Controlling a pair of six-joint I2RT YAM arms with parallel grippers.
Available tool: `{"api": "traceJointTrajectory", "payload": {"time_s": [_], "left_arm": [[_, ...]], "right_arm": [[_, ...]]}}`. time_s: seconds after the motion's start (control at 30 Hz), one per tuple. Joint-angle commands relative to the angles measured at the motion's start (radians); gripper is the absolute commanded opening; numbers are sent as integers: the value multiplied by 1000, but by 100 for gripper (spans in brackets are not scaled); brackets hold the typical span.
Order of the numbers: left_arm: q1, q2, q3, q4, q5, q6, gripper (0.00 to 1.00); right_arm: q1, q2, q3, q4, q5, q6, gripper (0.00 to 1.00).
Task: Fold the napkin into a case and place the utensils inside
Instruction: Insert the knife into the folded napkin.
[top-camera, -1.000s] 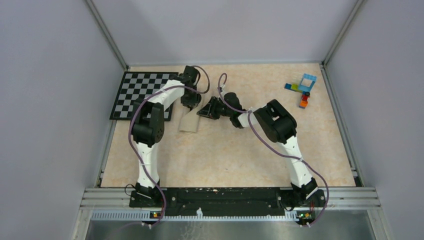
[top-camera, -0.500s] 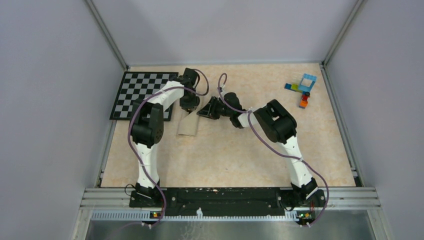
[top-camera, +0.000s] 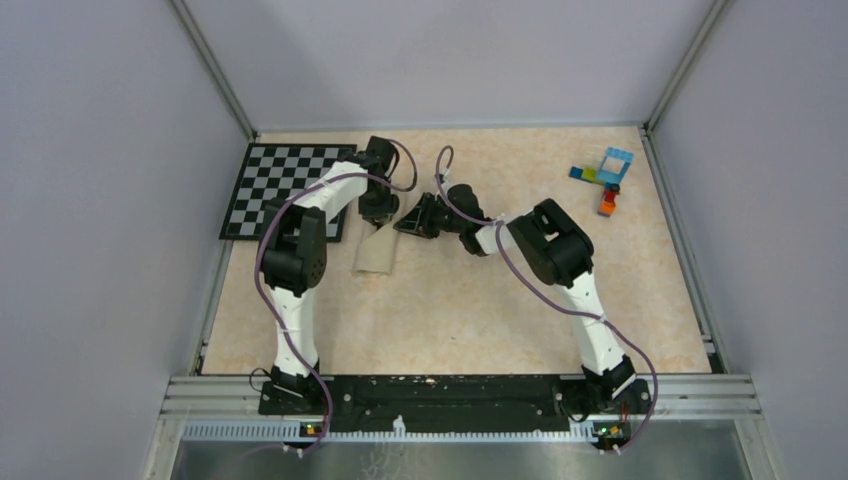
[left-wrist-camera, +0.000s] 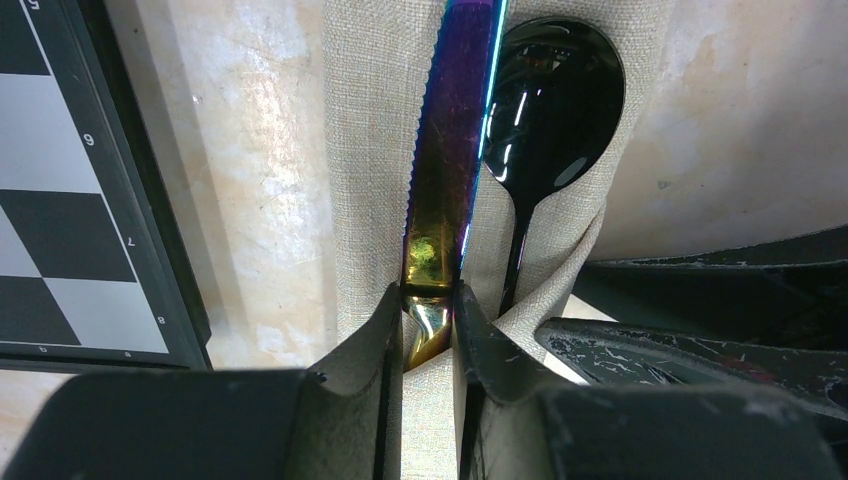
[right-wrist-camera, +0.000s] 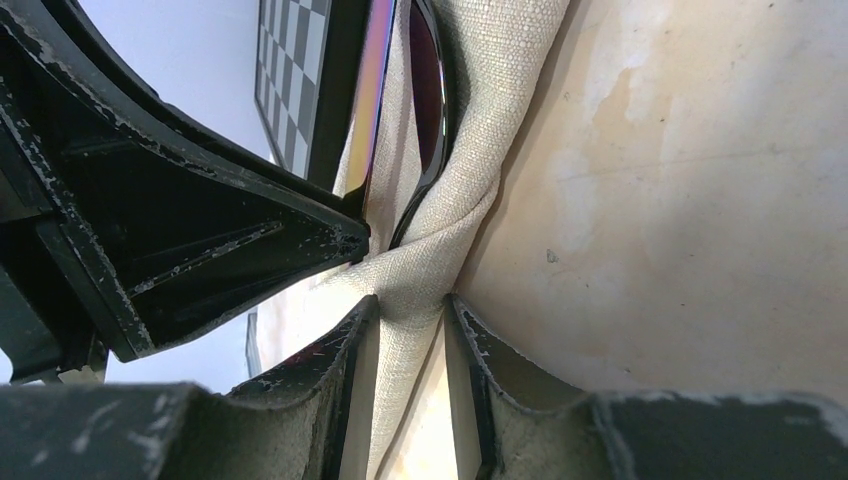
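Observation:
The cream-beige case (top-camera: 376, 254) lies beside the chequered board's right edge. In the left wrist view the rainbow-tinted knife (left-wrist-camera: 455, 150) and the black spoon (left-wrist-camera: 548, 100) lie side by side on the case cloth (left-wrist-camera: 368, 150), their handles tucked under its folded flap. My left gripper (left-wrist-camera: 430, 305) is shut on the knife's handle end. It also shows in the top view (top-camera: 380, 212). My right gripper (right-wrist-camera: 410, 305) pinches a raised fold of the case cloth (right-wrist-camera: 470, 150) right next to the left gripper, and shows in the top view (top-camera: 406, 222).
The black-and-white chequered board (top-camera: 290, 185) lies at the back left, close to the case's left side. Small coloured toy bricks (top-camera: 607, 177) sit at the back right. Both arms meet over the case, fingers almost touching each other.
The case has shifted slightly to the left and toward the near side. Both grippers keep their holds in nearly the same places.

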Motion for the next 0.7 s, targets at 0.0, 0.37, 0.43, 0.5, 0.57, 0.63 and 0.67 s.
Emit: {"api": "traceJointTrajectory", "payload": {"time_s": [0.0, 0.37, 0.43, 0.5, 0.57, 0.63, 0.67], "left_arm": [[-5, -60, 11, -32, -3, 1, 15], [-2, -116, 48, -51, -31, 6, 45], [0, -139, 61, -64, -37, 5, 47], [1, -191, 56, -66, -32, 10, 50], [3, -273, 15, -37, 5, 21, 56], [3, -398, -61, 42, 61, 35, 64], [3, -462, -105, 80, 80, 39, 68]], "right_arm": [[-2, 26, 40, 0, 9, -22, 30], [-1, 5, 32, -8, 7, -50, 36], [-1, -20, 18, -15, 6, -69, 39], [-5, -70, -13, -39, 13, -108, 44], [-12, -146, -53, -103, 17, -148, 49], [-26, -249, -115, -174, 21, -177, 54], [-28, -312, -146, -228, 32, -201, 55]]}}
